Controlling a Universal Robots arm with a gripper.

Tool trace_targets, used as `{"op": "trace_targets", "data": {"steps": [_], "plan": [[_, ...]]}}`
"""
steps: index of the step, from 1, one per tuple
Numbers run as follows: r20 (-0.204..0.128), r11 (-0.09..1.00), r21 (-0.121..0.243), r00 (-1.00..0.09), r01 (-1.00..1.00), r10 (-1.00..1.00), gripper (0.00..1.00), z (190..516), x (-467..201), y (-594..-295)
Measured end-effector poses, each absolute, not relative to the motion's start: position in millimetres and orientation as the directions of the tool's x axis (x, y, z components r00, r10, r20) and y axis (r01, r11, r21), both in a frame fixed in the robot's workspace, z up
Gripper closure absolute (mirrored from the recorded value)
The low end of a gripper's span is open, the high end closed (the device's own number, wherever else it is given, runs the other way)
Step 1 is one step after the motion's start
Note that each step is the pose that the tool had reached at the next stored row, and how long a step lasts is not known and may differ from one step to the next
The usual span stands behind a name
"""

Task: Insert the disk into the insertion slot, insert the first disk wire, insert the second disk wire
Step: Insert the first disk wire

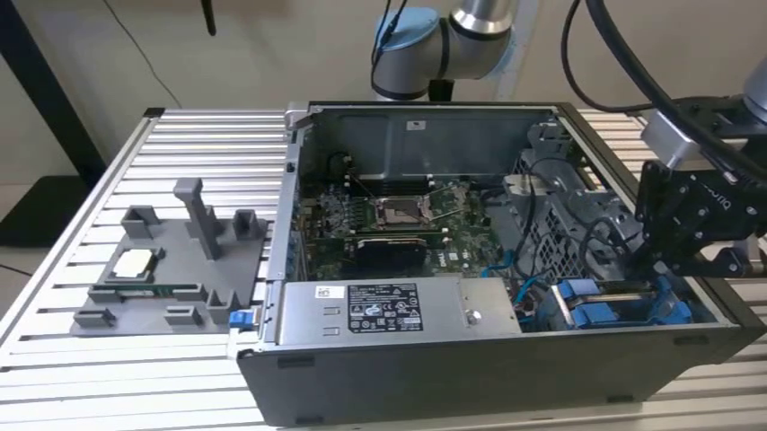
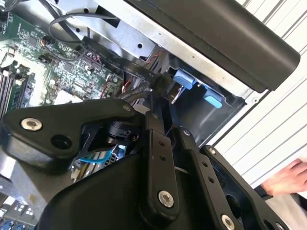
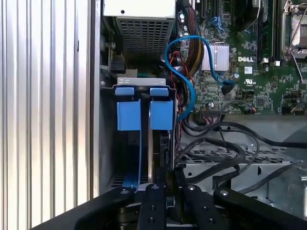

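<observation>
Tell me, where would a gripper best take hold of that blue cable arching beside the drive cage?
Probably the falling stretch of the blue cable nearest the drive cage, approached through the open side of the case. There it arches free above the motherboard with room around it, while its far end looks plugged into the board.

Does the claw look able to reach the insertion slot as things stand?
Probably yes. The claw hangs right at the slot in the open case, and the black cables lie beside the bay, not across it.
</observation>
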State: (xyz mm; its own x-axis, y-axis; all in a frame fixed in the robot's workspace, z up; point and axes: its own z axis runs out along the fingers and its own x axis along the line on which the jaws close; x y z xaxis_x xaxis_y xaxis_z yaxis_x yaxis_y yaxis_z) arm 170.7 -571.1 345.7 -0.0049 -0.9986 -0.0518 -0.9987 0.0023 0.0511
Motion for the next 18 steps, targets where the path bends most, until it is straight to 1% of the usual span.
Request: {"op": "trace_targets", "data": {"steps": [18], "plan": [[-0.052, 0.002, 0.047, -0.005, -0.999, -0.999, 0.81, 335.8, 171.8, -570.2]]}}
